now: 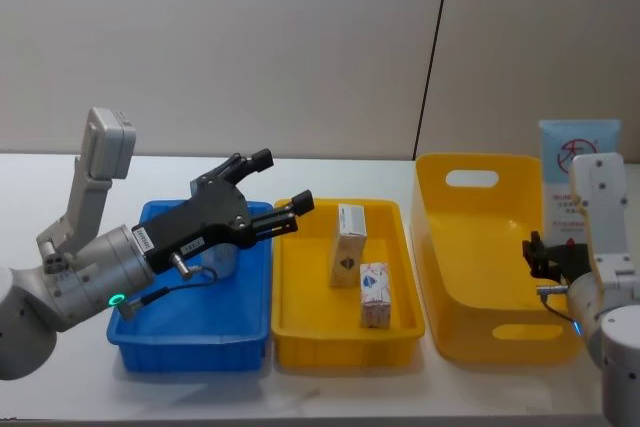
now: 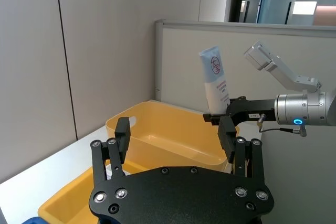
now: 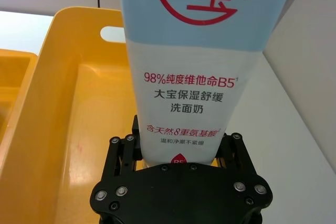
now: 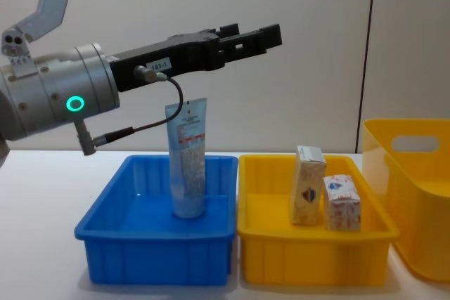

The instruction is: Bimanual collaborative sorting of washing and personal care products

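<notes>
Right gripper [image 3: 181,148] clamps the soft, light-looking tube [image 3: 189,51] at its lower end, perhaps by the cap; left gripper [image 1: 283,184] stands wide, empty.

The left arm [image 1: 75,287], at the left of the head view, is a silver-grey cylinder with a green ring light [image 4: 74,104] and a thin black cable [image 4: 151,123] looping from a metal plug. The left tool [image 1: 283,182] is matt black, with blocky fingers, a white label [image 4: 160,65] and bright round screws [image 2: 121,194]. The right arm [image 1: 610,277] is pale grey with a blue light [image 2: 298,121]. The right tool [image 1: 537,253] is also black.
</notes>
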Available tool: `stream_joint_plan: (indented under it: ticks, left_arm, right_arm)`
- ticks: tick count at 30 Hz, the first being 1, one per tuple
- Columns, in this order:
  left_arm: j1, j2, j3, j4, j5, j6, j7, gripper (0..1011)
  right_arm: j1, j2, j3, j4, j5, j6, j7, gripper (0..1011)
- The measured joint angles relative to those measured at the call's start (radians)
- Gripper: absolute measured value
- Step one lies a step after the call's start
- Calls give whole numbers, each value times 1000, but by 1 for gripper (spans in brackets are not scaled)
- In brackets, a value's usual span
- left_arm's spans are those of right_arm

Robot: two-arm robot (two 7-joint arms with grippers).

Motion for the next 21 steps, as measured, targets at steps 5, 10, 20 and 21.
stream_joint_plan:
  ticks: [5,10,20,21]
  left_arm:
    - [0,0,0,0,0,0,0,1001]
    - [0,0,0,0,0,0,0,1001]
    - [0,0,0,0,0,0,0,1001]
    - [0,0,0,0,0,0,0,1001]
  right_arm:
    - [-3,1,3,-3,2,10,3,778]
    - [-4,2,4,-4,2,14,5,921]
    - [-6,3,6,-6,4,20,7,1003]
    - [-6,3,6,-6,4,21,7,1003]
